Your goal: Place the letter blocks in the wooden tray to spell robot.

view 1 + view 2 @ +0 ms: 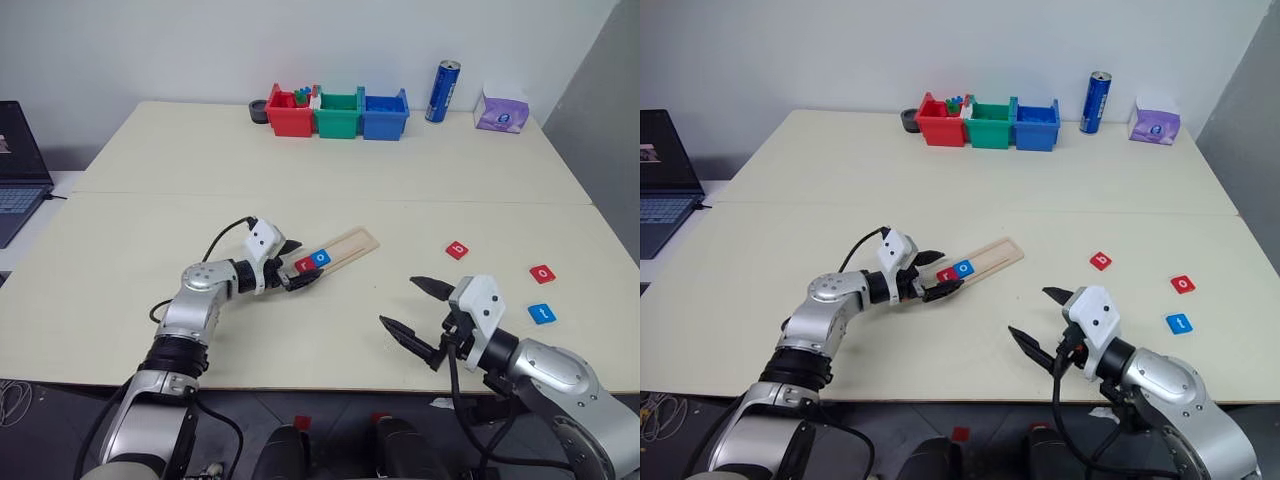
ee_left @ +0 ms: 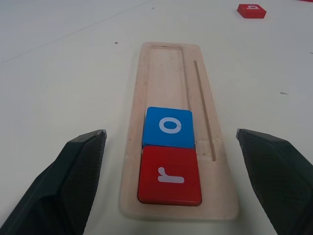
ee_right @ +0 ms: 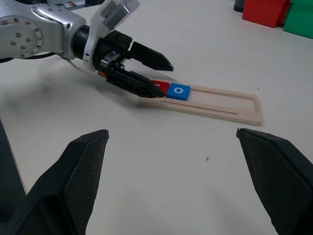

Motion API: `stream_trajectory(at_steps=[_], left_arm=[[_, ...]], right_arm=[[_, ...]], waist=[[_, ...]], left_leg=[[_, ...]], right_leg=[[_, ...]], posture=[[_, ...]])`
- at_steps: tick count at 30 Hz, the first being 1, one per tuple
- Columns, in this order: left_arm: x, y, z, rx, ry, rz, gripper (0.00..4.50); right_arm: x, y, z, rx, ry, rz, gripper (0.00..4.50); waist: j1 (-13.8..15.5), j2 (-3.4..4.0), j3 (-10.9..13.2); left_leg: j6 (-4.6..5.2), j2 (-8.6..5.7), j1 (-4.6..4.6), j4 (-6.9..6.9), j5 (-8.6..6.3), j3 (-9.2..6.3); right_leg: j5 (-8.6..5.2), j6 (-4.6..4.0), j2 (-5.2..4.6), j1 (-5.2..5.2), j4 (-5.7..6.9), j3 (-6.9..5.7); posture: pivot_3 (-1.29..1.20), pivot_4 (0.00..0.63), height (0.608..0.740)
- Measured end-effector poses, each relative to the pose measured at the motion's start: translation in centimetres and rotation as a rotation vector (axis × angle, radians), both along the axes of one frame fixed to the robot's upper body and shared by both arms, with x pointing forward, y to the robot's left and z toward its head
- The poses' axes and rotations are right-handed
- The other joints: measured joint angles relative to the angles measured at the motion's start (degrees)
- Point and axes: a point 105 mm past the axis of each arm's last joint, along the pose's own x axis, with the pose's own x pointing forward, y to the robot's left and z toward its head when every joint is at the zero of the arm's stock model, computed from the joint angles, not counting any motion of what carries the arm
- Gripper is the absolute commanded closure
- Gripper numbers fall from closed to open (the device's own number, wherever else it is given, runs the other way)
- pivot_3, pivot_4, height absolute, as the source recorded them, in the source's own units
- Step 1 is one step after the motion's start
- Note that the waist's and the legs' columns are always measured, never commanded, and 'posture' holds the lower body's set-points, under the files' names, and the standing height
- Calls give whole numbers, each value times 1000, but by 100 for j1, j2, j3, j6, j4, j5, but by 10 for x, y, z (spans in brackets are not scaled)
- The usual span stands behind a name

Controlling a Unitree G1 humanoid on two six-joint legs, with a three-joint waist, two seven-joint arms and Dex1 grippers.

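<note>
1. A laptop [image 1: 20, 170] sits at the far left edge.
2. The left gripper [image 1: 297, 265], fingers spread wide and holding nothing, hovers at the near end of the wooden tray [image 1: 352, 242].
3. In the tray's groove lie a red "r" block [image 2: 169, 175] and a blue "o" block [image 2: 169, 127], touching (the rest of the groove is bare).
4. The right gripper [image 1: 415, 312], also wide open and holding nothing, hangs near the table's front edge.
5. Further right, loose on the table: red "b" block [image 1: 457, 249], red "o" block [image 1: 542, 272], blue "t" block [image 1: 541, 313].
</note>
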Motion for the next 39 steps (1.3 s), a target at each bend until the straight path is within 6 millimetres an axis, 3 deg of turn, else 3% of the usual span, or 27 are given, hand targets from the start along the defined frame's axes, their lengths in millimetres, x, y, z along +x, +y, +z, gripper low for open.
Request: stream_trajectory(at_steps=[3,10,28,32,39], left_arm=[[4,-1,4,30,-10,-5,0],[1,-1,-15,77,71,-34,0],[7,-3,-14,198,100,-58,0],[8,-1,-13,206,117,-50,1116],[6,0,-13,210,134,-53,1120]], right_arm=[[-2,3,5,8,-11,16,44],[-4,6,7,9,-11,16,44],[-11,14,6,21,11,63,44],[-12,15,6,20,14,68,0],[-12,15,6,18,12,72,0]], waist=[[0,0,0],[-2,-1,0],[-4,-1,-4],[-5,-2,-6],[-5,-2,-6]], left_leg=[[0,-2,0,0,0,1],[0,-1,-2,0,0,0],[0,-2,4,2,0,1],[0,-2,5,1,0,2],[0,-1,5,1,0,1]], right_leg=[[0,0,0,0,-1,0],[0,0,1,-2,0,-2],[0,1,1,2,2,1],[0,1,3,2,3,1],[0,1,4,2,2,1]], posture=[[0,150,740],[0,150,740],[0,150,740],[0,150,740],[0,150,740]])
